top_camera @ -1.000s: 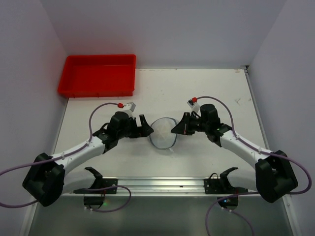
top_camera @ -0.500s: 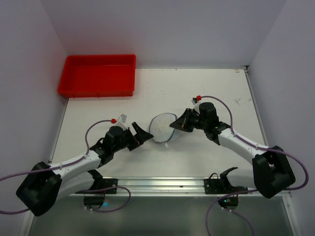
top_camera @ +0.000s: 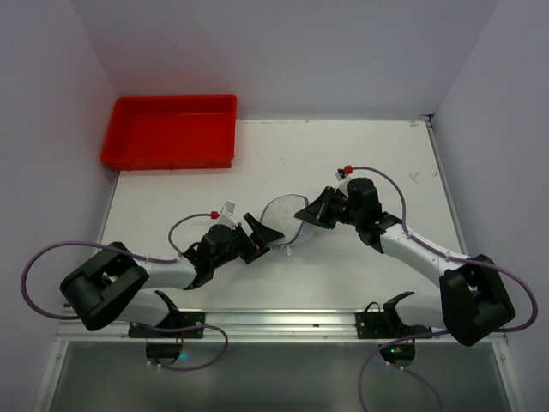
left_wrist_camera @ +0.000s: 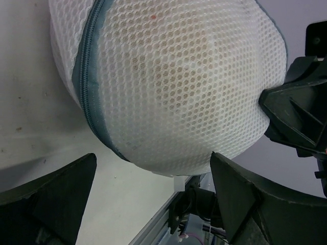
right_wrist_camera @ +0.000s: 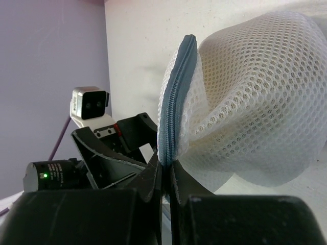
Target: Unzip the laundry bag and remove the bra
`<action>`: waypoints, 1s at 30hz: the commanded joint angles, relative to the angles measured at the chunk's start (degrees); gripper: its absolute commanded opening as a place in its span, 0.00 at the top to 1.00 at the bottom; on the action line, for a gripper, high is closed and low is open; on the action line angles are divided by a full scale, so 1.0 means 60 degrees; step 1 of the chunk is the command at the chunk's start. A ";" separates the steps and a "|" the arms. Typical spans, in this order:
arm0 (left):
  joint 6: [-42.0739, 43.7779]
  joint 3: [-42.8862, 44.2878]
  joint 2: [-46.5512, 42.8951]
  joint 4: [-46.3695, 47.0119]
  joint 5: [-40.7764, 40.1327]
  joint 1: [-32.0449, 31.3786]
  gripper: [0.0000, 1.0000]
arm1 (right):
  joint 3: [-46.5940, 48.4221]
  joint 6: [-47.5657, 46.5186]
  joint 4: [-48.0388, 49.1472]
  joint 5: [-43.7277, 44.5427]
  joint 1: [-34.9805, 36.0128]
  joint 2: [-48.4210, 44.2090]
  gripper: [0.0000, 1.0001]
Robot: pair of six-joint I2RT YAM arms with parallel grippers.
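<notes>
The laundry bag [top_camera: 283, 220] is a white mesh dome with a grey-blue zipper band, near the table's middle. My right gripper [top_camera: 303, 214] is shut on its rim; in the right wrist view the jaws [right_wrist_camera: 166, 166] pinch the zipper band [right_wrist_camera: 176, 97] with the mesh [right_wrist_camera: 255, 102] bulging to the right. My left gripper [top_camera: 262, 233] is open at the bag's near-left side; in the left wrist view its fingers [left_wrist_camera: 240, 194] stand wide apart just below the bag [left_wrist_camera: 173, 76], not touching it. A faint tan shape [left_wrist_camera: 153, 56] shows through the mesh. The bra is otherwise hidden.
A red plastic tray [top_camera: 171, 129] stands at the back left corner. A metal rail [top_camera: 283, 322] runs along the near table edge. Walls close in the table on the left, back and right. The right gripper's body [left_wrist_camera: 296, 112] sits close to the bag's right side.
My left arm has drawn back toward its base and swung its gripper to the bag's near-left side. My right gripper has kept its hold and pulled the bag slightly away from me.
</notes>
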 commanded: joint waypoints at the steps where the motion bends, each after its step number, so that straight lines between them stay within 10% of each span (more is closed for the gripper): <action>1: -0.0465 0.0195 0.0420 0.1427 -0.0588 -0.0165 0.04 | -0.0039 0.0240 0.0665 -0.0164 -0.0008 0.0030 1.00; 7: -0.0655 0.0107 0.0963 0.2496 -0.1158 -0.0180 0.15 | -0.0141 0.0240 0.0709 -0.0194 0.0007 -0.0014 1.00; 17: -0.0553 0.0136 0.0277 0.2618 -0.1115 -0.0180 0.81 | -0.0449 0.0021 0.0490 0.0054 0.0007 -0.0073 1.00; 23: -0.0260 0.0325 -0.0967 0.0995 -0.1100 -0.0180 0.95 | -0.0230 -0.0828 -0.0593 0.0947 0.0007 -0.0263 0.99; 30: -0.0114 0.1146 -0.1703 -0.0854 -0.1584 -0.0180 1.00 | 0.0428 -0.3127 -0.2627 0.3070 0.0196 -0.1448 0.46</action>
